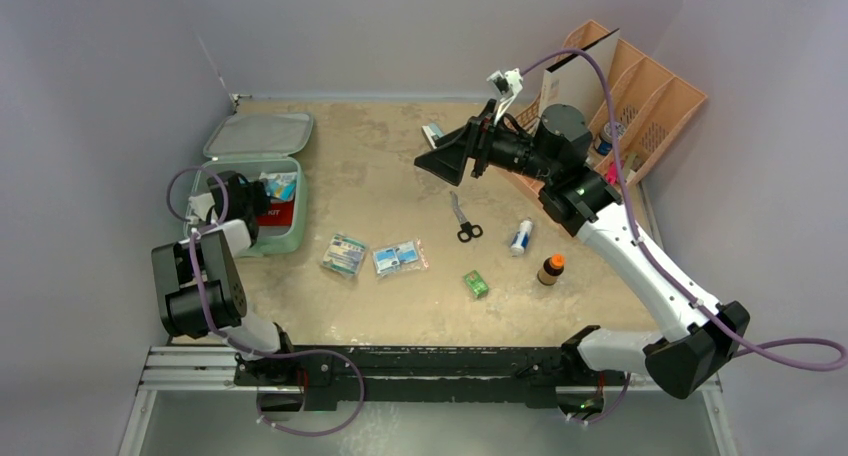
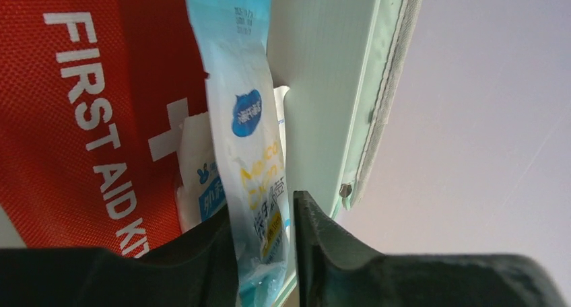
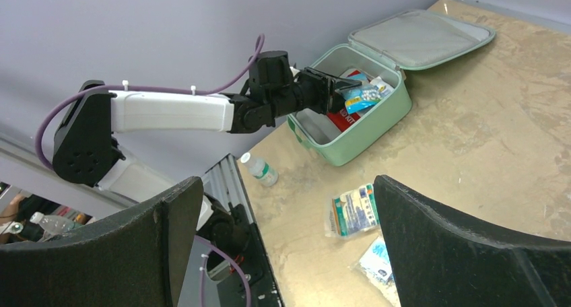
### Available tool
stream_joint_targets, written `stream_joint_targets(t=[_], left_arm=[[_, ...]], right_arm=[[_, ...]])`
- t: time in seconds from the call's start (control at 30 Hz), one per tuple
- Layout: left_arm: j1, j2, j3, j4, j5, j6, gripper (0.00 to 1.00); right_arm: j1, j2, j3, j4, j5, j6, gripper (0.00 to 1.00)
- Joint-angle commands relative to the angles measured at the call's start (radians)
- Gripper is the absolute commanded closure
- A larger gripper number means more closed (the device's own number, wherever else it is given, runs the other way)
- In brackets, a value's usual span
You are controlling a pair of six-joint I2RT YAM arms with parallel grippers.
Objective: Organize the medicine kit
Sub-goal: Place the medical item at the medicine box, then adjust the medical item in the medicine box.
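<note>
The mint-green medicine kit (image 1: 290,240) lies open at the left of the table, its lid (image 1: 258,136) folded back. It also shows in the right wrist view (image 3: 357,140). Inside lie a red "FIRST AID KIT" pouch (image 2: 81,118) and a white sachet. My left gripper (image 2: 262,206) is inside the kit, opening around a blue-and-white packet (image 2: 252,139) that stands against the kit's wall (image 2: 316,105). From above the packet (image 1: 278,184) shows at the left gripper (image 1: 258,198). My right gripper (image 1: 445,161) is open and empty, raised over the back middle of the table (image 3: 286,180).
On the table lie two packets (image 1: 344,254) (image 1: 399,257), scissors (image 1: 463,219), a white tube (image 1: 521,237), a brown bottle with an orange cap (image 1: 551,269) and a small green box (image 1: 476,283). A peach organizer (image 1: 640,106) stands back right. A small clear bottle (image 3: 259,169) lies near the kit.
</note>
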Motion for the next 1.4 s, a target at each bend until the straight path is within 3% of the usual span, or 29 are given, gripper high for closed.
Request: stream_joint_targets(t=[0.0, 0.13, 0.27, 0.43, 0.83, 0.97, 1.37], left_arm=[[-0.008, -0.063, 0.017, -0.034, 0.009, -0.012, 0.68], [-0.009, -0.125, 0.022, -0.136, -0.012, -0.015, 0.63], [-0.009, -0.166, 0.046, -0.25, -0.017, -0.018, 0.49], [-0.01, -0.203, 0.075, -0.373, -0.01, -0.014, 0.43], [-0.011, -0.189, 0.084, -0.428, 0.002, 0.007, 0.52], [-0.011, -0.174, 0.089, -0.434, -0.004, 0.016, 0.5], [-0.039, -0.056, 0.15, -0.265, 0.008, 0.101, 0.57]], right_arm=[[0.002, 0.0, 0.011, 0.014, -0.001, -0.012, 0.01], [0.002, 0.011, 0.014, 0.016, -0.004, -0.003, 0.01], [0.002, 0.014, 0.014, 0.018, -0.006, 0.001, 0.01], [0.002, 0.01, 0.013, 0.017, -0.006, 0.004, 0.01], [0.002, -0.004, 0.0, 0.02, -0.001, 0.009, 0.01], [0.002, -0.007, -0.001, 0.016, -0.003, 0.008, 0.01], [0.002, -0.005, 0.007, 0.004, 0.004, 0.004, 0.01]])
